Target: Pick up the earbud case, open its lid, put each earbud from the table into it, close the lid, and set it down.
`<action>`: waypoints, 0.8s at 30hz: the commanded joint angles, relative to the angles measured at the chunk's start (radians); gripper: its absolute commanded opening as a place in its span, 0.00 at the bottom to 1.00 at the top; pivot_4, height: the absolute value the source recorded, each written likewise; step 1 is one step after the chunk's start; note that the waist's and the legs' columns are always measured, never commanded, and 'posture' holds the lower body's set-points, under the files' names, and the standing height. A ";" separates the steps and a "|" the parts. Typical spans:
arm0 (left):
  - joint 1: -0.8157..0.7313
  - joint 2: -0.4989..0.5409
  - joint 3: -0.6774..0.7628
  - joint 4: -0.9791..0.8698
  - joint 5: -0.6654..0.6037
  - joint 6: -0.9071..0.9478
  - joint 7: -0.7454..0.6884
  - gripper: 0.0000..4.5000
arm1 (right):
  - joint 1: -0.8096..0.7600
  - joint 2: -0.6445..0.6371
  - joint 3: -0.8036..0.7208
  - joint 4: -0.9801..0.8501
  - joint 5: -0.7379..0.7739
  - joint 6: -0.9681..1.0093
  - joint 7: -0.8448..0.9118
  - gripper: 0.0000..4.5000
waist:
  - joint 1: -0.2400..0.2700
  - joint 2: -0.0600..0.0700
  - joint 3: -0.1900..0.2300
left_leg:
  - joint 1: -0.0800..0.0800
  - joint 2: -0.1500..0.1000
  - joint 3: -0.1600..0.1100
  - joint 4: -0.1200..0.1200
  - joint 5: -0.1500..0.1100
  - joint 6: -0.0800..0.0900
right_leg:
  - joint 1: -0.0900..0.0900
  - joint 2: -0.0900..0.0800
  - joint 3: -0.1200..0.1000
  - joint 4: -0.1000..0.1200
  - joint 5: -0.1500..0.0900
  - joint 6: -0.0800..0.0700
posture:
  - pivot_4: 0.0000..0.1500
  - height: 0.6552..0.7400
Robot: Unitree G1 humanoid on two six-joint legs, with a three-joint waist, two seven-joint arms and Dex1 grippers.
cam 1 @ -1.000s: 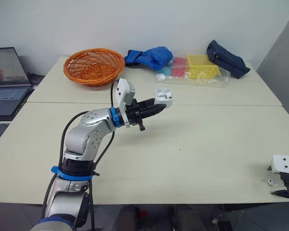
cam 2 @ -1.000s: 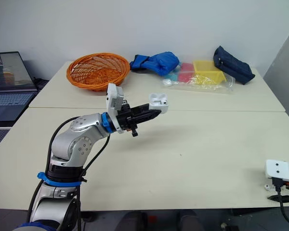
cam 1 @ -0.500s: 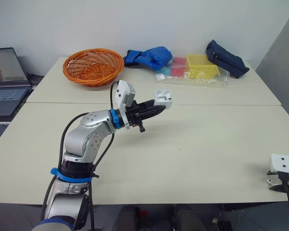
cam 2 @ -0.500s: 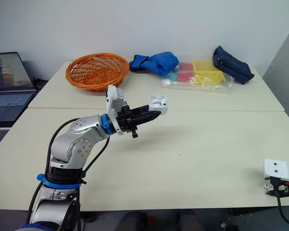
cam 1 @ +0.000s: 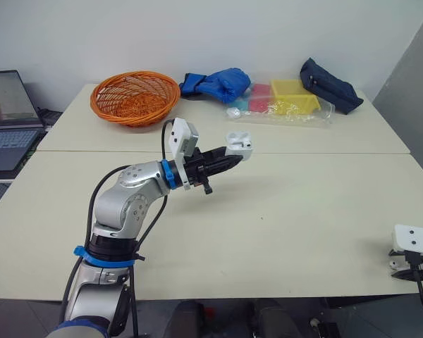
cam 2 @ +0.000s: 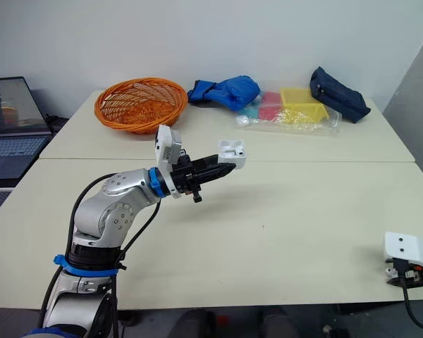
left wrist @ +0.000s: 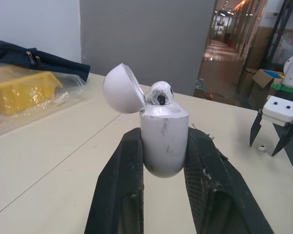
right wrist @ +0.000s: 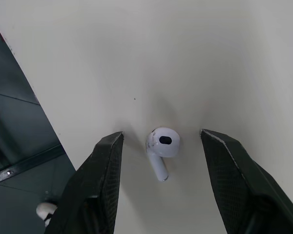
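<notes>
Head camera: left arm bent at the elbow, forearm reaching forward and slightly up over the worktop [cam 1: 303, 211]; left hand [cam 1: 230, 156] closed on the earbud case [cam 1: 239, 143], which it holds in the air above the near half of the worktop. Right hand [cam 1: 409, 270] low at the near right edge, pointing down at the surface. Far side, as I read it: orange basket [cam 1: 135, 96], blue bundle [cam 1: 218, 83], yellow bin [cam 1: 295, 96] inside a clear plastic bag, navy pouch [cam 1: 330, 84]; a laptop [cam 1: 7, 116] off to the left. Left wrist camera: case upright between the two black fingers, gripped at its lower body; lid [left wrist: 123, 88] swung open and tilted back; one earbud [left wrist: 160, 92] seated in the case with its head standing above the rim. I also see the right hand beyond, fingers down on the worktop with a small white piece between them. Right wrist camera: right hand partly open, one finger on each side of the second earbud [right wrist: 161, 146], neither touching it; that earbud lies on the worktop close to its edge.
</notes>
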 commanded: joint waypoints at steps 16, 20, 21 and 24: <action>-0.011 0.008 0.001 -0.045 -0.016 -0.006 -0.007 0.16 | -0.006 0.014 0.006 -0.001 -0.008 -0.014 0.001 0.07 | -0.007 0.000 0.000 | 0.000 0.000 0.000 0.000 0.000 0.000 | 0.000 0.000 0.000 0.000 0.000 0.000 | 1.00 1.00; -0.012 0.009 0.001 -0.042 -0.015 -0.007 -0.007 0.16 | -0.008 0.014 0.006 -0.001 -0.006 -0.013 0.003 0.08 | -0.007 0.000 0.000 | 0.000 0.000 0.000 0.000 0.000 0.000 | 0.000 0.000 0.000 0.000 0.000 0.000 | 1.00 1.00; -0.013 0.009 0.002 -0.041 -0.014 -0.007 -0.007 0.16 | -0.009 0.014 0.004 -0.002 -0.003 -0.015 0.005 0.08 | -0.007 0.000 0.000 | 0.000 0.000 0.000 0.000 0.000 0.000 | 0.000 0.000 0.000 0.000 0.000 0.000 | 1.00 1.00; -0.013 0.009 0.000 -0.040 -0.012 -0.012 -0.009 0.16 | -0.018 0.020 -0.013 -0.048 0.031 0.000 0.016 0.08 | -0.007 0.000 0.000 | 0.000 0.000 0.000 0.000 0.000 0.000 | 0.000 0.000 0.000 0.000 0.000 0.000 | 1.00 1.00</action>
